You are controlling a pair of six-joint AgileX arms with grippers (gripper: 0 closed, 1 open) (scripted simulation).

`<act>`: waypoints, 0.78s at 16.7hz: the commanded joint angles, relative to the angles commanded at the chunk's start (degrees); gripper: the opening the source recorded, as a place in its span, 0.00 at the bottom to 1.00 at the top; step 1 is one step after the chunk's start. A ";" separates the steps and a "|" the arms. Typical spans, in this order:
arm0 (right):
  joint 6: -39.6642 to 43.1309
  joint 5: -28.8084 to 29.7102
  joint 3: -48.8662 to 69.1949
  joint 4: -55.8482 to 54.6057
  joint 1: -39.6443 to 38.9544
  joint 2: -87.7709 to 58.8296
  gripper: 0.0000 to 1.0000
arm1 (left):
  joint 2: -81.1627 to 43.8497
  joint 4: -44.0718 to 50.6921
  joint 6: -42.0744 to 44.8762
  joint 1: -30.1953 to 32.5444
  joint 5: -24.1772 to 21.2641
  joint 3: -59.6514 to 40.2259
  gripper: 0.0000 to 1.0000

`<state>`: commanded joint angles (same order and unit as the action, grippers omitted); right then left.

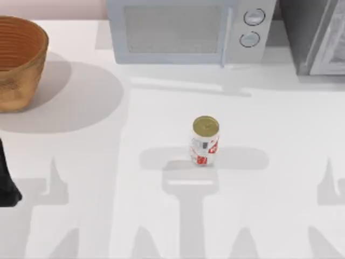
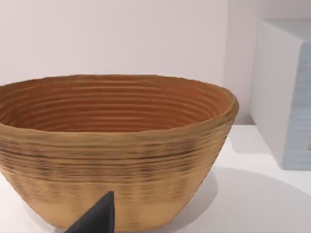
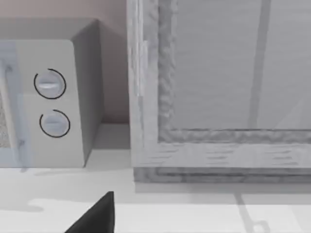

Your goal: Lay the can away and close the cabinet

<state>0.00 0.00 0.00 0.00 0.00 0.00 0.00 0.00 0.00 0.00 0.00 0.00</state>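
Top view shows the small gold-lidded, white-labelled metal can (image 1: pixel 205 141) upright mid-desk, unheld, reachable; whether either hand is open cannot be told.

1. Left arm (image 1: pixel 7 181): a matte black, rounded body segment shows at the top view's left edge. Surface is plain, with no markings, screws or cables visible on the part in frame.
2. Left gripper's black wedge-shaped finger (image 2: pixel 97 217): seen in the left wrist view as a dark charcoal, flat-faced piece tapering to a sharp point. Finish is smooth and unmarked.
3. Right gripper's black wedge-shaped finger (image 3: pixel 96 215): seen in the right wrist view, of the same dark charcoal colour and pointed taper, with one flat, slightly lighter face. No lettering or fasteners can be made out.
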 joint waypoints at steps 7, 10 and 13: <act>-0.05 3.62 2.44 -5.68 -3.50 -8.17 1.00 | 0.00 0.00 0.00 0.00 0.00 0.00 1.00; -0.11 8.47 5.72 -13.29 -8.19 -19.11 1.00 | 0.00 0.00 0.00 0.00 0.00 0.00 1.00; -0.18 14.77 9.98 -23.18 -14.27 -33.31 1.00 | 0.00 0.00 0.00 0.00 0.00 0.00 1.00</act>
<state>-0.18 14.77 9.98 -23.18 -14.27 -33.31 0.00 0.00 0.00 0.00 0.00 0.00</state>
